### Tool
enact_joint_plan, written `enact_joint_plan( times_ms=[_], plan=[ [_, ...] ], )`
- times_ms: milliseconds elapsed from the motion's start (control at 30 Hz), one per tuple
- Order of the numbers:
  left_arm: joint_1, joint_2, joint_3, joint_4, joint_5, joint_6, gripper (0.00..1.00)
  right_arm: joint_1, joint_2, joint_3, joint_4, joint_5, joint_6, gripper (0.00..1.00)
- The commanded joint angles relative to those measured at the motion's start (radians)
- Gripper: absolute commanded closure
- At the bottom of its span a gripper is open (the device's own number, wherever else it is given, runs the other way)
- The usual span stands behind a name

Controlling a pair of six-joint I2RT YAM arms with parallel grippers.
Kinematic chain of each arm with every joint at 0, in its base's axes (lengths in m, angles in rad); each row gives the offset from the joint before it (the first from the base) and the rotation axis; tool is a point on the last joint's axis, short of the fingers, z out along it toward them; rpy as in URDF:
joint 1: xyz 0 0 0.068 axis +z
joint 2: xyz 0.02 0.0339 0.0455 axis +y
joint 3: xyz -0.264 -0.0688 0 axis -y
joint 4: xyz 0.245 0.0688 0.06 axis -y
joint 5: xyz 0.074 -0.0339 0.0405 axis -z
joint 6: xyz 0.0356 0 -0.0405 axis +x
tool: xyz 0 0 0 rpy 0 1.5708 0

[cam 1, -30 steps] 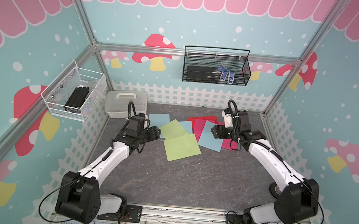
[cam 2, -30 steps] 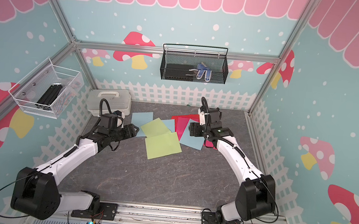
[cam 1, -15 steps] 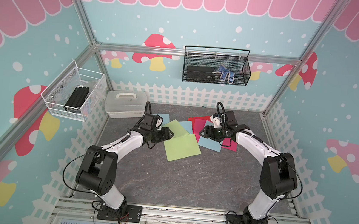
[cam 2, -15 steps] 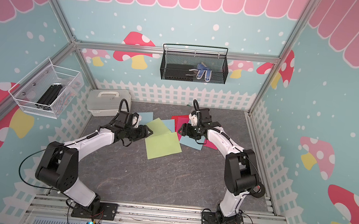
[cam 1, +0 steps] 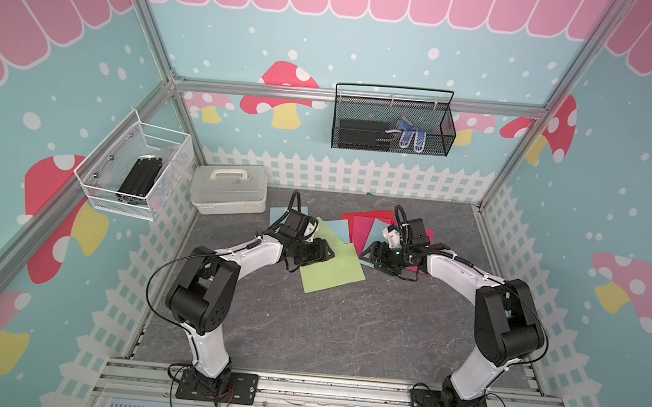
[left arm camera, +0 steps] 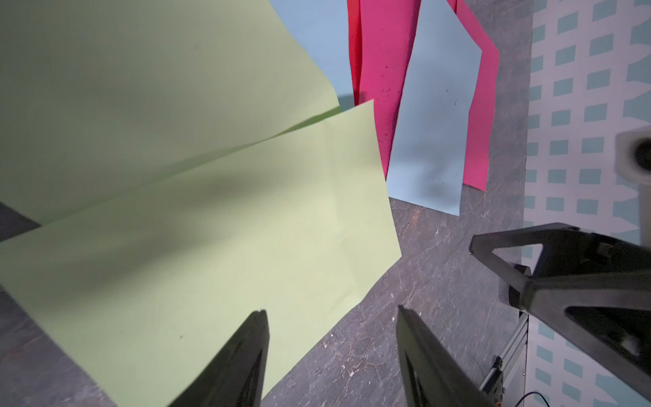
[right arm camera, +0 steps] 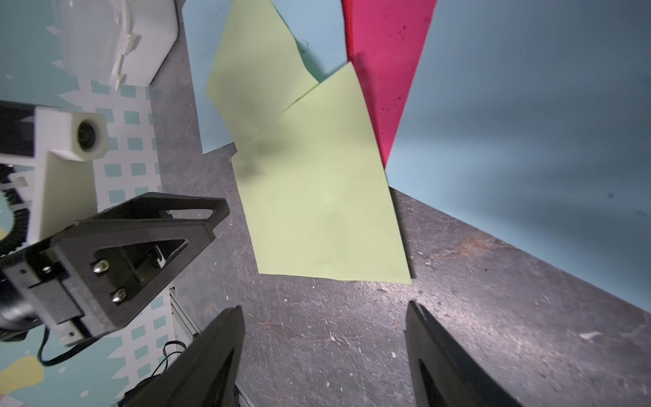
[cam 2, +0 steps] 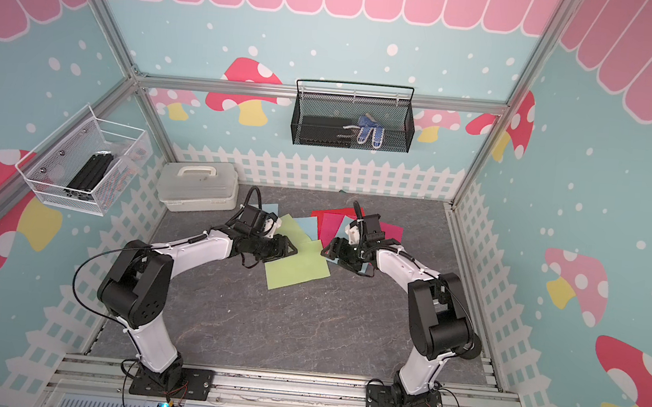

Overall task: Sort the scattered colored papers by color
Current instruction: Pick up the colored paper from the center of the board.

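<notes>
In both top views the colored papers (cam 1: pixel 358 232) lie overlapping at the back middle of the table (cam 1: pixel 324 326), with both arms bent over them. From there the gap between the fingers is hard to judge. The left wrist view settles it: the left pincer (left arm camera: pixel 330 310) has its jaws apart and empty, one fingertip (left arm camera: pixel 259 317) over the near green sheet (left arm camera: pixel 246 229) and the other over bare table. Whether it touches the paper I cannot tell. Beyond lie a second green sheet (left arm camera: pixel 158 88), a magenta sheet (left arm camera: pixel 380 70), a red sliver (left arm camera: pixel 354 53) and a light blue sheet (left arm camera: pixel 433 123). The right wrist view shows the right pincer (right arm camera: pixel 324 306) likewise apart and empty above bare table. It also shows the white box (right arm camera: pixel 116 35) and another blue sheet (right arm camera: pixel 195 70) beside it, both outside the left wrist view.
</notes>
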Motion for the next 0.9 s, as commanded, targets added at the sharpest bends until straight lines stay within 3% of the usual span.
enact_joint_plan(
  times_ms=[0, 867],
  plan=[
    [-0.005, 0.013, -0.006, -0.004, -0.001, -0.022, 0.4, 0.004, 0.005, -0.07, 0.056, -0.017, 0.072, 0.25],
    [-0.005, -0.012, -0.107, -0.021, -0.069, -0.046, 0.41, -0.024, 0.144, -0.232, 0.379, -0.108, 0.232, 0.3]
  ],
)
